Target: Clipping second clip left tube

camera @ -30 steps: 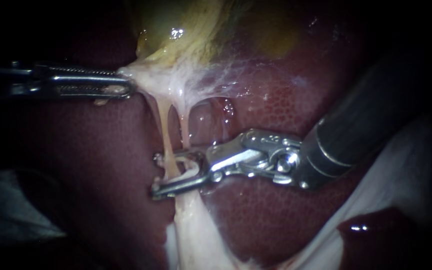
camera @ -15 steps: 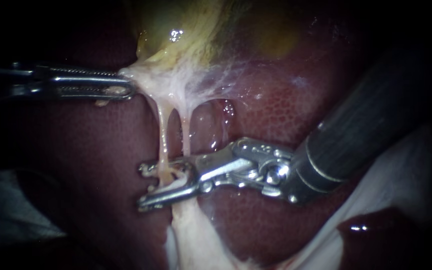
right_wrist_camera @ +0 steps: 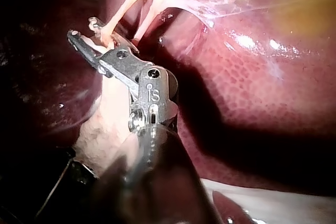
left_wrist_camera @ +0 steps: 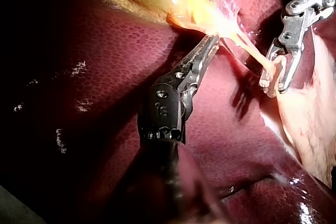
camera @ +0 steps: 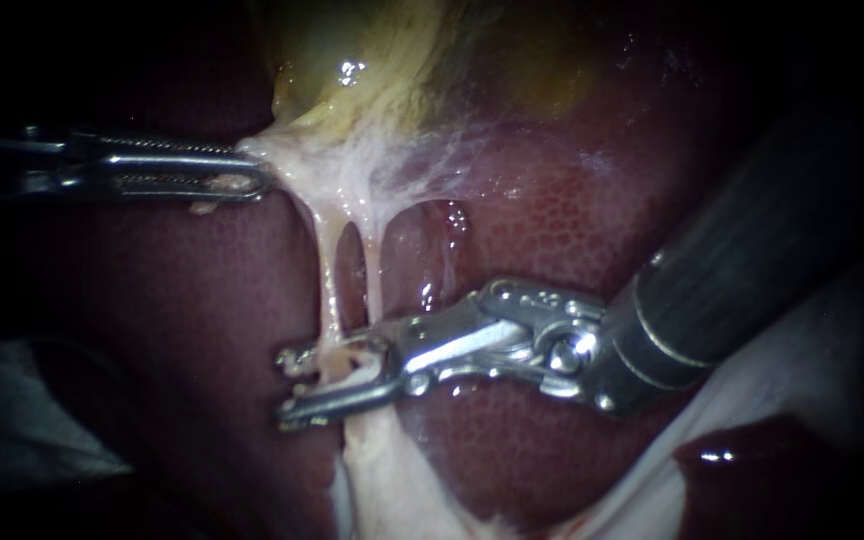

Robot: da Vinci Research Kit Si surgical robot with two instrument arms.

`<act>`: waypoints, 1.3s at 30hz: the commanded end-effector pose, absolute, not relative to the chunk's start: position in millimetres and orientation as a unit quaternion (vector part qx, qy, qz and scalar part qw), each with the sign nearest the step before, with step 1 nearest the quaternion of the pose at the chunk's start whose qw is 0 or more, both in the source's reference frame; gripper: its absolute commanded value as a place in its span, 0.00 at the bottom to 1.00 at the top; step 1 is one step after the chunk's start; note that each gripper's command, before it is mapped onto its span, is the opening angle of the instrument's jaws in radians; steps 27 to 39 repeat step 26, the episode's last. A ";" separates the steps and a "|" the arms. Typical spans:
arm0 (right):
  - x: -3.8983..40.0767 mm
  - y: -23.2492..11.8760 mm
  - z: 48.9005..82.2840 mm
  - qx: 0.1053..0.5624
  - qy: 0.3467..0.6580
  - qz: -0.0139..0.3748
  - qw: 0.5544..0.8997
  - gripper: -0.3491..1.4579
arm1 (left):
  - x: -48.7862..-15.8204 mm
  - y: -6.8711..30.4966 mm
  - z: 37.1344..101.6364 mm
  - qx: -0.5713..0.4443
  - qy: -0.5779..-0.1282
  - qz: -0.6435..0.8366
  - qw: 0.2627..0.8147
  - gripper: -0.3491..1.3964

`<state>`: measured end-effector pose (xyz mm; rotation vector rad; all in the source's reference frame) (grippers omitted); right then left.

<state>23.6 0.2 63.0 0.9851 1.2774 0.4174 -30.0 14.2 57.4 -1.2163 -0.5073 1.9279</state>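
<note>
Entering from the left edge: slim silver left instrument (camera: 252, 181), jaws clamped flat on the pale stringy tissue (camera: 302, 165) just below the yellow-green gallbladder (camera: 372, 60) at upper centre. Entering from the right: dark-shafted right instrument (camera: 294, 387) with hinged metal jaws, lower centre, jaws parted with a clear gap, straddling the thin pale left tube (camera: 329, 290) low on its length, not pinching it. Second thin tube (camera: 373, 275) just beside, to the right. Behind everything, mottled dark red liver (camera: 552, 220).

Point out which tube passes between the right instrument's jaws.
The left tube: it drops between the right instrument's open jaws; the right tube meets the upper jaw farther back.
</note>
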 end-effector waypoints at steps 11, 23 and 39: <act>22.9 0.2 63.1 0.467 0.548 0.206 0.663 0.00 | -30.1 14.2 57.4 -0.479 -0.200 0.759 0.393 0.00; 22.7 0.3 63.6 0.467 0.549 0.206 0.662 0.00 | -30.1 14.2 57.4 -0.479 -0.200 0.759 0.393 0.00; 22.7 0.3 63.6 0.467 0.549 0.206 0.662 0.00 | -30.1 14.2 57.4 -0.479 -0.200 0.759 0.393 0.00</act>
